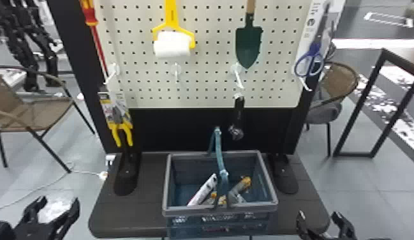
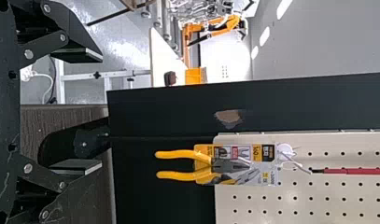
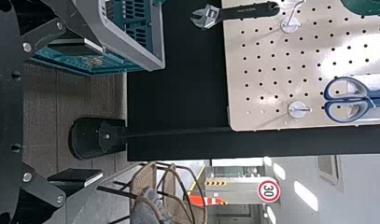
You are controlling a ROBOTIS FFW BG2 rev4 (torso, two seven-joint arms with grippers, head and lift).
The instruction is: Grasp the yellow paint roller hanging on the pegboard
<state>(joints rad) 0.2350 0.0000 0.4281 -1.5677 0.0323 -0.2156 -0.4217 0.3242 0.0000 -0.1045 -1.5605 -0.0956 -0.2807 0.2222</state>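
Note:
The yellow paint roller, with a white sleeve in a yellow frame, hangs at the top middle of the cream pegboard. My left gripper sits low at the bottom left, off the table's left side, open and holding nothing. At the bottom right, my right gripper is open too, by the table's near right corner. Both are far below the roller. In the left wrist view my left gripper stands part open; in the right wrist view my right gripper does the same.
A blue-grey basket with tools stands on the dark table below the pegboard. Also hanging there: a red screwdriver, yellow pliers, a green trowel, a wrench, blue scissors. Chairs stand at both sides.

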